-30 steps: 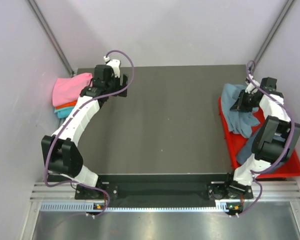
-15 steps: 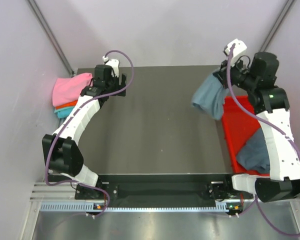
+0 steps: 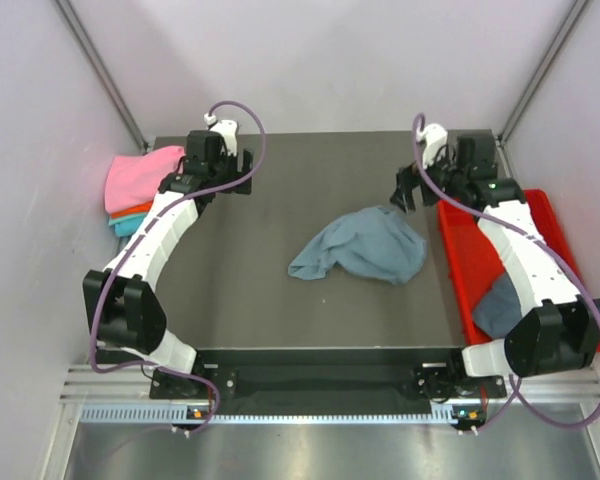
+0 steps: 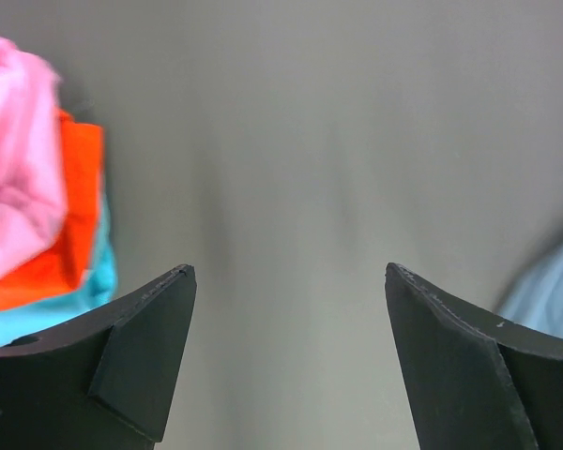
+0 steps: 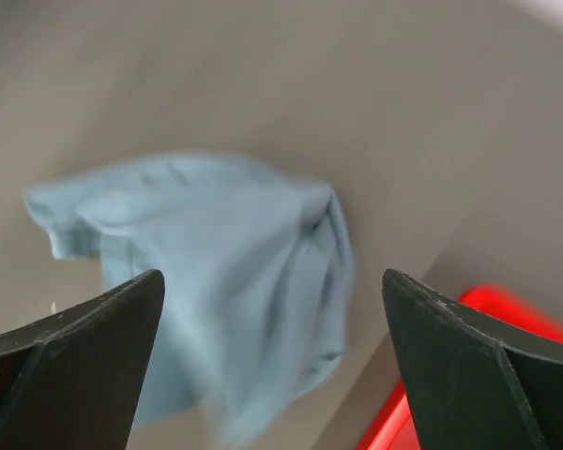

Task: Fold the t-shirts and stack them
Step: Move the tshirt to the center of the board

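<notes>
The blue-grey t-shirt (image 3: 365, 247) lies in a crumpled heap on the worktop (image 3: 280, 320), right of centre. The step in hand is probably spreading it flat, so each tool should take an outer edge, not the bunched middle, and draw apart. The right tool (image 3: 408, 192) hangs just beyond it, jaws wide, holding nothing. The left tool (image 3: 242, 176) gapes empty near the pink, orange and teal stack (image 3: 138, 195). The cloth looks soft and creased, one corner trailing left.

Blue-grey t-shirt (image 5: 225, 281) blurred in right wrist view; second t-shirt (image 3: 495, 305) in red tray (image 3: 563, 235) part-hidden behind right arm (image 3: 520, 250).
</notes>
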